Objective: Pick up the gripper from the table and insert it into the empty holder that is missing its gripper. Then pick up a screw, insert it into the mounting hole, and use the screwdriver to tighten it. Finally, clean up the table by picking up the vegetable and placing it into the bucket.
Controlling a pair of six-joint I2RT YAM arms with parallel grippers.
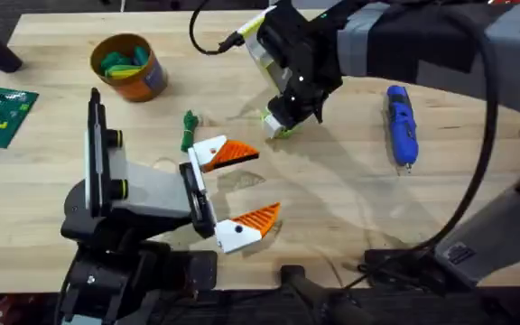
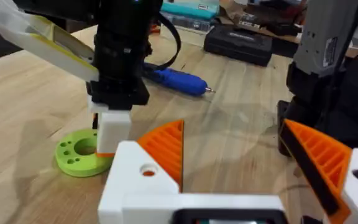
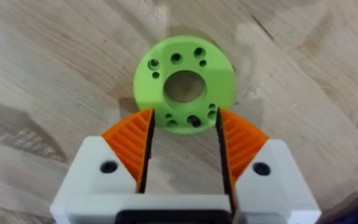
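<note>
We take the step in hand to be the pick of the green ring (image 3: 184,85), a flat disc with a central bore and small holes round it, which seems to be the part the task calls the gripper; it lies flat on the tabletop (image 1: 350,208) toward the far middle, with the right end effector (image 3: 184,134) directly over it. In the right wrist view its orange pads (image 3: 132,142) stand apart and bracket the near edge of the ring, so the fingers are open and nothing is held yet; we judge the pick barely begun.

To do it well, we should centre the pads across the ring's full width rather than its edge, come down until the tips are almost on the wood, then close slowly; the disc is thin and lies flat, so a high or off-centre pinch would likely skate it away or tip it.

The left end effector (image 1: 242,188) waits nearer the front left, its pads wide apart and empty; we should keep it clear of the right arm's path. The vegetable (image 1: 189,129) lies just beyond it on the tabletop; the bucket (image 1: 129,66) stands at the far left and holds something green; the screwdriver (image 1: 401,125) lies at the far right, well apart from the ring. We cannot make out the holder or a screw.
</note>
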